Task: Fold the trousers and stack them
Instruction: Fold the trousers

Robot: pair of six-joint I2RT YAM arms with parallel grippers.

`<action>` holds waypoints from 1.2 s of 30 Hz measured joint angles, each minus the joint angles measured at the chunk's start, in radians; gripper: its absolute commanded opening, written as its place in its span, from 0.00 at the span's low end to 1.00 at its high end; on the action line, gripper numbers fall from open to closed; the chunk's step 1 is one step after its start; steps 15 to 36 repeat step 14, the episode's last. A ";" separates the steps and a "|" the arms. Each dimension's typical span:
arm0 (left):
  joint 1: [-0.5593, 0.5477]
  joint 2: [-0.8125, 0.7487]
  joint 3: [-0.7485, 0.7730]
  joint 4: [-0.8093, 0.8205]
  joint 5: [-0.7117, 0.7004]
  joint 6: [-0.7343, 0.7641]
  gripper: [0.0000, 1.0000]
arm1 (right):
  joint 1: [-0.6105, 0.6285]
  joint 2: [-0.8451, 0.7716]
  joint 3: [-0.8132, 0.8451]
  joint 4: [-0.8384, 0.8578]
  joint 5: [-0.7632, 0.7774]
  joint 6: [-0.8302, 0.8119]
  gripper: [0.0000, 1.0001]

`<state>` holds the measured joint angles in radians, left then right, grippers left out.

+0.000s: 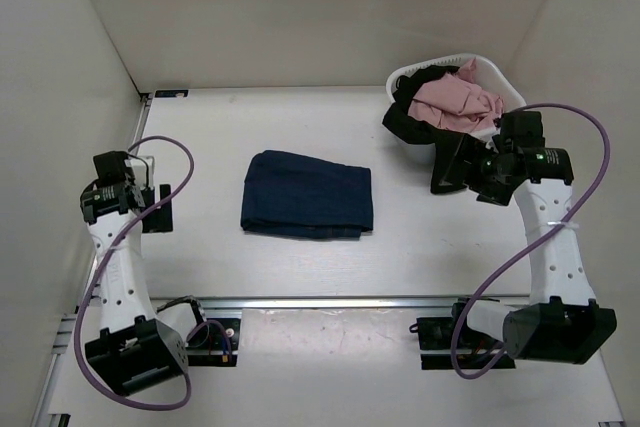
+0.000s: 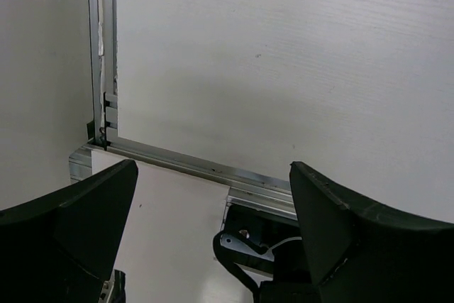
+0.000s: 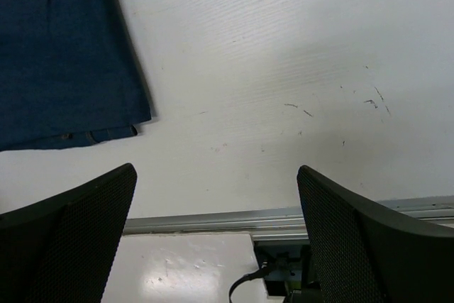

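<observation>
Gaping wide and empty, left gripper (image 2: 213, 235) and right gripper (image 3: 216, 235) hang; grabbing the black trousers (image 1: 408, 125) draped over the basket (image 1: 502, 69) could drag its pink cloth (image 1: 455, 99) out too.

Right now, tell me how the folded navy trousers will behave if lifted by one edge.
The folded navy trousers lie in soft flat layers, so they would probably droop and unfold. The stitched hem in the right wrist view suggests denim: likely fairly heavy for cloth. Pushed across the table, they would probably bunch, not roll.
</observation>
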<state>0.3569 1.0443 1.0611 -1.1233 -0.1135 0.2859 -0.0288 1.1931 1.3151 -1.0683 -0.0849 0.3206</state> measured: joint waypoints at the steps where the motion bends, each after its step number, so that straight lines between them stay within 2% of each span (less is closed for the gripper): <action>1: 0.000 -0.009 0.000 -0.007 0.002 -0.002 1.00 | 0.000 -0.006 -0.008 -0.001 0.000 -0.005 0.99; 9: 0.022 -0.074 0.000 -0.039 0.003 -0.006 1.00 | 0.000 -0.055 -0.044 -0.011 0.008 -0.039 0.99; 36: 0.045 -0.073 0.001 -0.057 0.010 -0.006 1.00 | 0.000 -0.073 -0.054 -0.010 0.013 -0.063 0.99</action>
